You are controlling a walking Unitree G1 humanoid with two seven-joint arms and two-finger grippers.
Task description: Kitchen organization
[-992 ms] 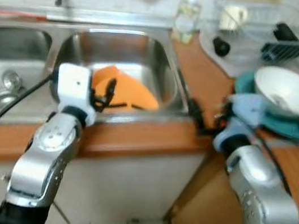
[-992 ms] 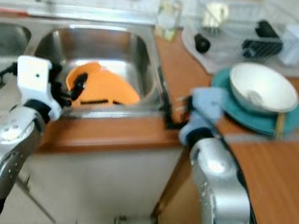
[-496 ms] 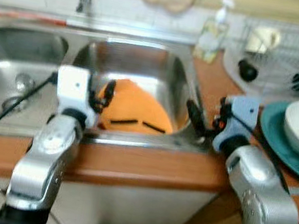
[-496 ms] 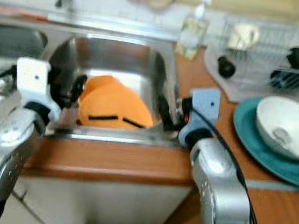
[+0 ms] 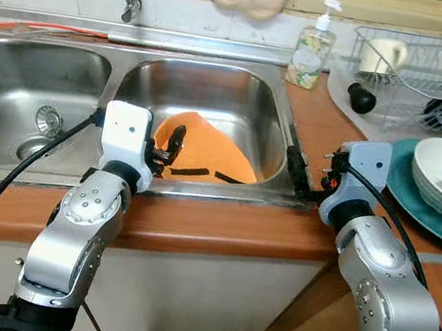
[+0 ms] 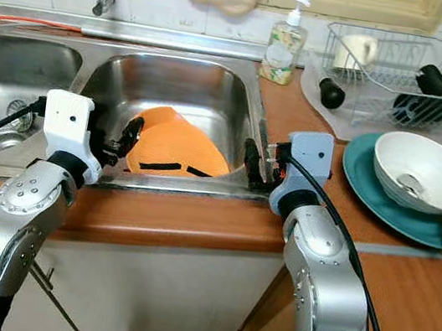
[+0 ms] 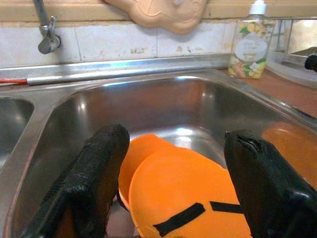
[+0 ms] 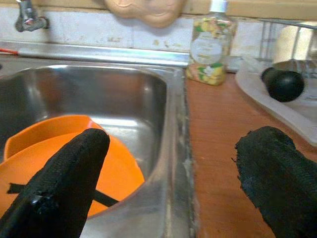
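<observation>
left end effector fingers apart over orange plates in sink, right end effector spread at rim

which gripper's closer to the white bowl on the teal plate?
Right. Right gripper sits at the sink's right rim, beside the counter holding the white bowl; left gripper hovers over the orange plates, farther away.

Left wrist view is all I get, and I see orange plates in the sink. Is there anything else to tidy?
Observer: Yes, a white bowl sits on a teal plate on the counter, right of the sink.
Operator: Where is my other hand?
Observer: The right hand is open at the sink's right rim, between the orange plates and the bowl.
Operator: Where do clean things go?
Observer: A wire rack behind the bowl holds a mug.
</observation>
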